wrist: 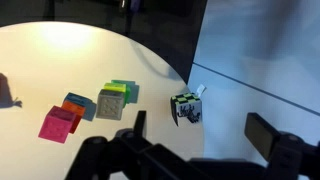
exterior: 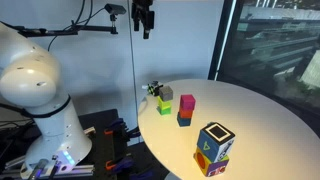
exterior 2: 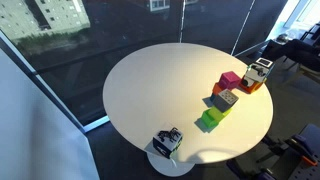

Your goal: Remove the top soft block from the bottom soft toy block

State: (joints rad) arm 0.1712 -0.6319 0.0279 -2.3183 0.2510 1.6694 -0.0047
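The top soft block point(exterior: 216, 137), dark blue and black with a white face and a yellowish figure, sits on the orange-red bottom soft toy block point(exterior: 212, 162) at the table's near edge. In an exterior view the stack is at the table's right rim, white-topped block point(exterior 2: 259, 69) over orange-red block point(exterior 2: 254, 84). My gripper point(exterior: 145, 20) hangs high above the table's far side, well away from the stack. In the wrist view its fingers point(wrist: 205, 135) are spread open with nothing between them. The stack does not show clearly in the wrist view.
On the round white table point(exterior: 250, 110) stand a pink block point(exterior: 186, 103), a grey block point(exterior: 165, 93), a small green block point(exterior: 164, 106) and a black-white patterned cube point(wrist: 186, 108). A glass wall runs behind the table. The robot base point(exterior: 40, 90) is beside it.
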